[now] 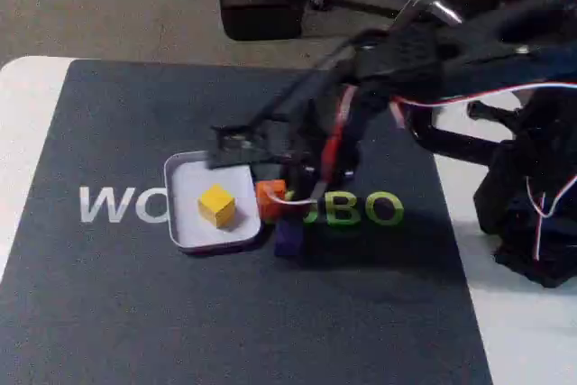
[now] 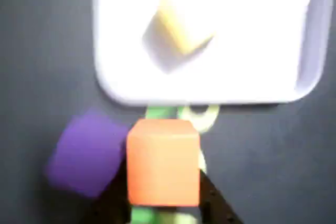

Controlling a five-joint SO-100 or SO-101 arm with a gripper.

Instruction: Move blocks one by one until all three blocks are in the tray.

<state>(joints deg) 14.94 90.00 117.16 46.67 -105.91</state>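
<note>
In the wrist view, nearest to us, our end effector (image 2: 164,203) has its dark fingers closed against the sides of the orange block (image 2: 163,161), apparently gripping it just short of the tray (image 2: 310,40). The purple block (image 2: 84,153) sits on the dark mat (image 2: 42,51) at about nine o'clock from the orange one, touching or nearly so. Farther off, at twelve o'clock, the yellow block (image 2: 176,32) lies inside the tray. We count three blocks and one tray: we judge one delivered, one in hand, one waiting.
</note>
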